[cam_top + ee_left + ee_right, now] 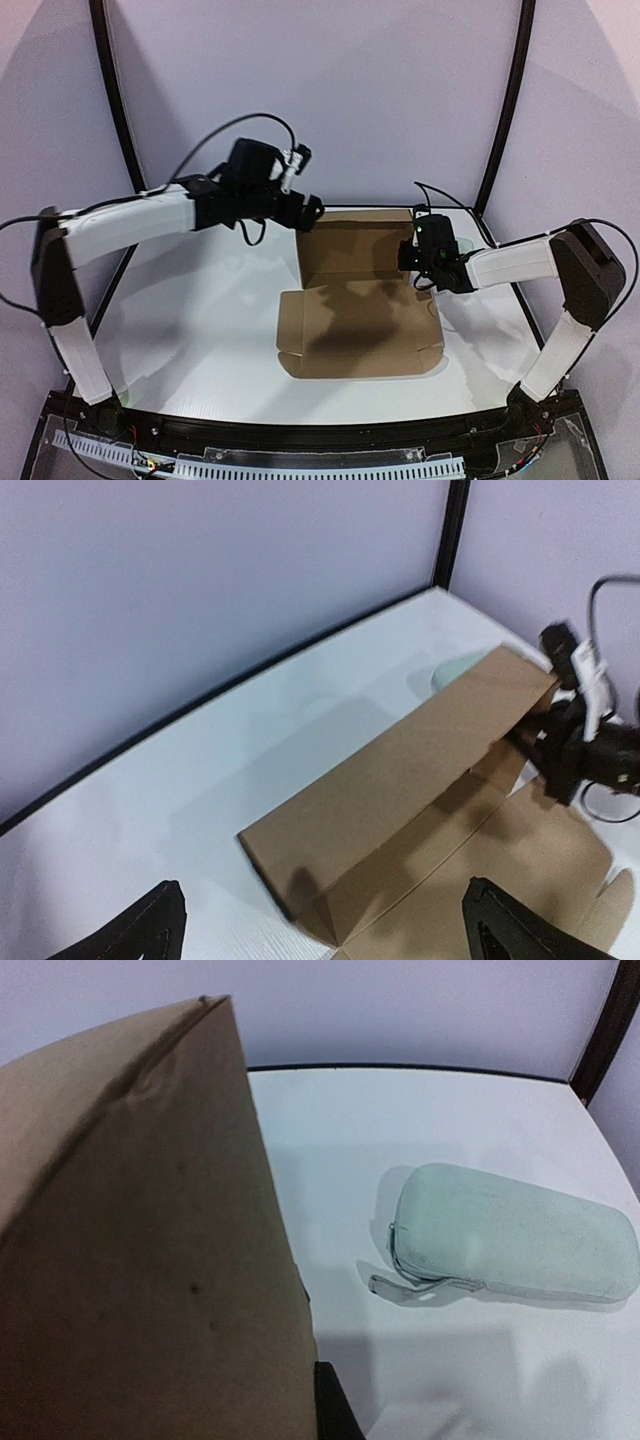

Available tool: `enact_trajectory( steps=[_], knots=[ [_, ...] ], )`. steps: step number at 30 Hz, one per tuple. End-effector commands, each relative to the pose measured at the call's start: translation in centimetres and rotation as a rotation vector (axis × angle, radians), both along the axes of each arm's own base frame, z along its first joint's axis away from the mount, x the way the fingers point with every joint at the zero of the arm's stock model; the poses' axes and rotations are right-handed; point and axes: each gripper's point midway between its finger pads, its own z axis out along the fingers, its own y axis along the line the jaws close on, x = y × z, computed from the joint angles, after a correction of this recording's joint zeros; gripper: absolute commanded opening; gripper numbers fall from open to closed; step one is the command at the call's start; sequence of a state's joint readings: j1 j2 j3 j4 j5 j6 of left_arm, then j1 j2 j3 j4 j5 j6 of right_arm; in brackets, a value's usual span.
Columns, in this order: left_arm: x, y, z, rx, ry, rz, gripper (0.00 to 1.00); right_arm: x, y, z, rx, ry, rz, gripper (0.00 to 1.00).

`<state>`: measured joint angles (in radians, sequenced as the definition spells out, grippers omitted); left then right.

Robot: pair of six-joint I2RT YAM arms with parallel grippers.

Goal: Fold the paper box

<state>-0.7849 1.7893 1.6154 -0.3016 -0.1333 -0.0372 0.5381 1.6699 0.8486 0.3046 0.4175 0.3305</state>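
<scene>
Nearest the arm bases, the paper box (360,330) lay at the middle of the white table (180,330). Its front portion was a flat, unfolded sheet of plain brown corrugated cardboard with a matte face, small notched tabs at the corners and narrow side flaps lying level with the base.

Behind that flat part, one long rectangular panel stood raised along its crease, a shadow falling forward from it across the base. By my reading, only this first wall was up, with its top strip and end flaps folded forward. The side flaps, the front wall and the lid were not yet folded or tucked, so most of the work was left.

The right hand (422,255) sat against the right end of the raised panel. Cardboard filled its own camera, so I could not tell whether it was clamped on the board or merely touching. The left hand (312,208) hung over the panel's far left corner, its two dark fingers (160,925) spread wide and holding nothing.

Farther back, to the right, a pale case (510,1235), a rounded oblong, opaque and soft-looking, rested on the table well apart from the box.
</scene>
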Motion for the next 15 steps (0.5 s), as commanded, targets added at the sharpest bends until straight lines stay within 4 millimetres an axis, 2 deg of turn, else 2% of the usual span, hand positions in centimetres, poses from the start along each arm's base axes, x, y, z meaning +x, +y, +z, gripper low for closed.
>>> enact_trajectory(
  steps=[1,4,7,10,14,15],
  knots=[
    [-2.8,3.0,4.3,-0.079,-0.024,0.038,0.99,0.1,0.4,2.4,0.083,0.024,0.016,0.00],
    [-3.4,4.5,3.8,-0.095,-0.014,0.091,0.99,-0.1,0.5,3.4,0.122,0.060,0.021,0.00],
    [-3.1,5.7,1.4,-0.096,0.029,0.177,0.99,-0.7,1.3,4.2,0.189,0.126,0.055,0.00],
    [-2.8,5.7,-1.3,-0.102,0.087,0.223,0.99,-1.4,1.9,4.7,0.218,0.173,0.091,0.00],
    [-2.2,5.8,-3.2,-0.084,0.137,0.277,0.99,-1.9,2.2,5.3,0.229,0.206,0.109,0.00],
    [-1.8,5.4,-4.5,-0.077,0.161,0.289,0.99,-2.2,2.4,5.6,0.240,0.209,0.122,0.00]
  ],
)
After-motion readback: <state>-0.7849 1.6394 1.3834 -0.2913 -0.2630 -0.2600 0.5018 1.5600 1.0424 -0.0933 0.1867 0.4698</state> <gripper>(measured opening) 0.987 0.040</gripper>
